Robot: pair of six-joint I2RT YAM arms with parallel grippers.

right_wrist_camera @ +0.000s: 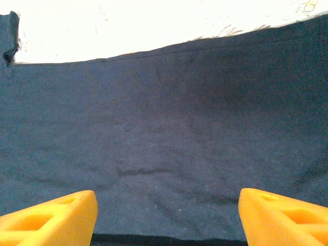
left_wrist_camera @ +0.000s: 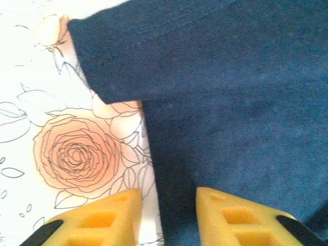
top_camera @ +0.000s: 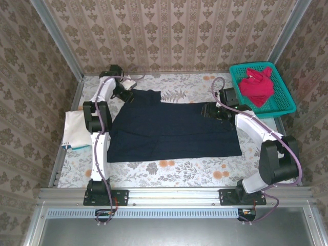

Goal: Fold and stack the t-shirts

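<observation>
Lying flat mid-frame, navy t-shirt point(top_camera: 174, 130) judged limp, best pinched at hems; left gripper point(left_wrist_camera: 166, 205) half-closed over its edge, right gripper point(right_wrist_camera: 166, 205) spread wide.

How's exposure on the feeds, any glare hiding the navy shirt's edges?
Left wrist: the floral tablecloth blows out white toward the upper left, yet the navy t-shirt shows its stitching sharply. Right wrist: the tablecloth beyond the hem is pure glare, hem line clear. Top external: even light, no glare.
</observation>
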